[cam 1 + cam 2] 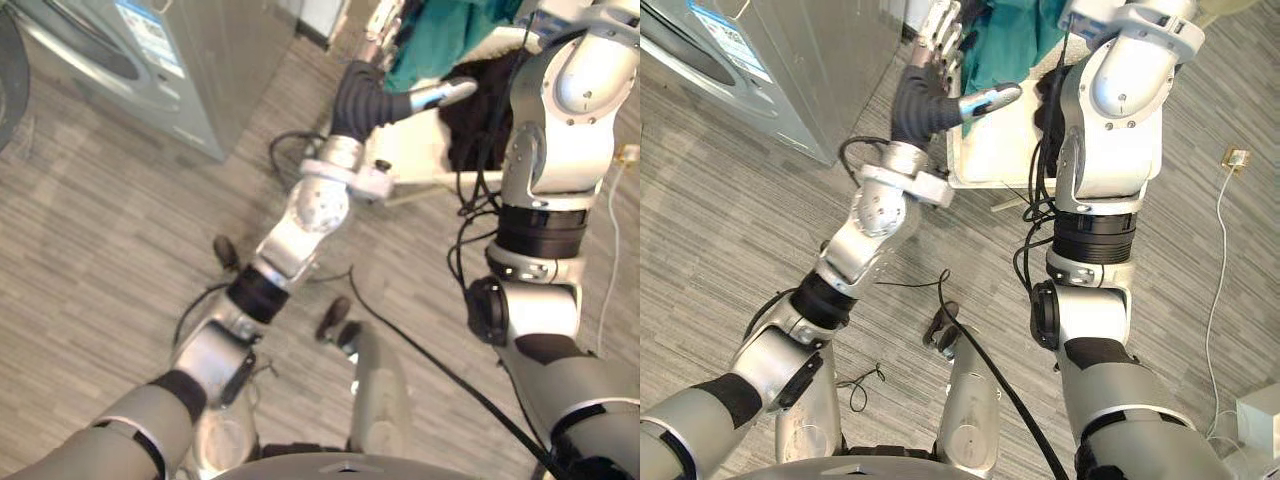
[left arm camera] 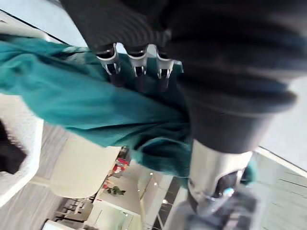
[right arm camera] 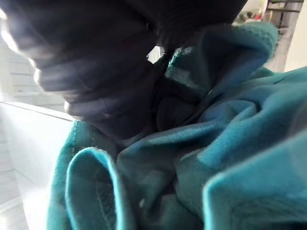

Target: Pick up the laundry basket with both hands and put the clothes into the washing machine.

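The white laundry basket (image 1: 990, 150) stood on the grey wood-grain floor (image 1: 730, 230) at about 12 o'clock from the robot. It had not been lifted, as far as the head views showed. A teal garment (image 1: 1012, 40) was up over it at the right hand, and a dark garment (image 1: 478, 110) lay inside toward 1 o'clock. The washing machine (image 1: 110, 60) sat well apart at 10 to 11 o'clock, so the load would have to be carried across and to the left.

The left hand (image 1: 925, 100) had been placed at the basket's 9 o'clock side. Its fingers (image 2: 136, 67) were straight and close together, with their dark tips against the teal cloth. Its thumb (image 1: 990, 100) was spread away from them and reached over the basket toward 3 o'clock. This looked like reaching for the cloth ahead of a grip, not a clasp, since nothing was curled round it.

The right hand (image 3: 96, 62) was buried against the teal folds on the basket's far side. Whether its fingers were spread or closed could not be told, because the cloth and its own dark cover hid them.

Having both hands at the teal garment suited taking it out of the basket.
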Controlling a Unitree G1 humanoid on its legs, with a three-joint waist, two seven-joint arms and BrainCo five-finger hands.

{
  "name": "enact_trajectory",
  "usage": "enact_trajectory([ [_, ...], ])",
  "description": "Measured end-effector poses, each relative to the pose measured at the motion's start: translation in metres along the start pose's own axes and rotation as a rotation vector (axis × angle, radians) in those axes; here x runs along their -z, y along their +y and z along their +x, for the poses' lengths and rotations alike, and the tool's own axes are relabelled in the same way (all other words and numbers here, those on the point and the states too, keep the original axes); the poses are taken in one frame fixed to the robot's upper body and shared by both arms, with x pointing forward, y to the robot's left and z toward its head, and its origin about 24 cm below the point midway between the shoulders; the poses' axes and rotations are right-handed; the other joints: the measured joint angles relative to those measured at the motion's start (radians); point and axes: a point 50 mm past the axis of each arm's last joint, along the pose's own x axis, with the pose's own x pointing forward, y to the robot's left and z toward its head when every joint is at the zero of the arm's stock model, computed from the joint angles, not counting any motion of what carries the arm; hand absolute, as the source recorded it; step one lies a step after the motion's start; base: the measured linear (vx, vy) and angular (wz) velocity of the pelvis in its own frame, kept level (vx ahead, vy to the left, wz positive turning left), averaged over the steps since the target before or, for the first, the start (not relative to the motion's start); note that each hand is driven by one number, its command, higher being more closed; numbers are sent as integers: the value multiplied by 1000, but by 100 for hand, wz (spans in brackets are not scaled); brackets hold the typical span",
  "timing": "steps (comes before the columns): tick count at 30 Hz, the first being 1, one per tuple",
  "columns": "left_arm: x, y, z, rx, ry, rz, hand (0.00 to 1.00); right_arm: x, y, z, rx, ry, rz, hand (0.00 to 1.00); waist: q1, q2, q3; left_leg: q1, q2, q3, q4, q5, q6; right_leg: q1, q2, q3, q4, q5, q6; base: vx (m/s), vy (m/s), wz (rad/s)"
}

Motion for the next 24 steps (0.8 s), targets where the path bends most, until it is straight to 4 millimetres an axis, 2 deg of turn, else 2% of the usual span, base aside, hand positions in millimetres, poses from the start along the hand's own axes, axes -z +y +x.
enact_trajectory([
  [3,26,10,2,-50,138,34,0,-7,5,-3,-1,-8,83,100,-24,-1,0,4,5,6,-1,-5,-6,-3,3,5,1,1,-2,4,-65,-10],
  [5,41,24,1,-104,225,51,0,-15,7,-4,-1,-21,164,100,-30,-6,-1,6,7,22,-2,-5,-5,-18,2,22,2,4,-1,9,-65,-16],
  [7,60,47,-4,-204,335,59,0,-24,8,-6,-5,-45,258,100,-45,-8,0,8,8,37,-2,-3,0,-29,1,31,-1,15,0,25,-51,-15],
  [10,73,65,-10,-301,425,62,0,-36,7,-13,-23,-86,335,100,-59,-11,2,11,8,43,0,-3,4,-29,2,36,-4,21,2,42,-62,-4],
  [13,70,65,-7,-303,417,92,0,-36,1,-21,-22,-84,389,100,-59,-19,-1,16,8,48,1,-5,6,-28,1,42,-3,21,3,31,-59,-3],
  [18,41,51,20,-278,301,105,0,-34,-10,-39,-30,-71,416,100,-64,-24,1,15,4,49,-1,-13,3,-29,-3,42,-4,20,4,22,-69,0],
  [24,9,54,30,-381,159,68,0,-26,-9,-49,-55,-29,406,100,-62,-42,2,11,0,49,-4,-13,3,-31,-5,42,-8,21,5,35,-66,1],
])
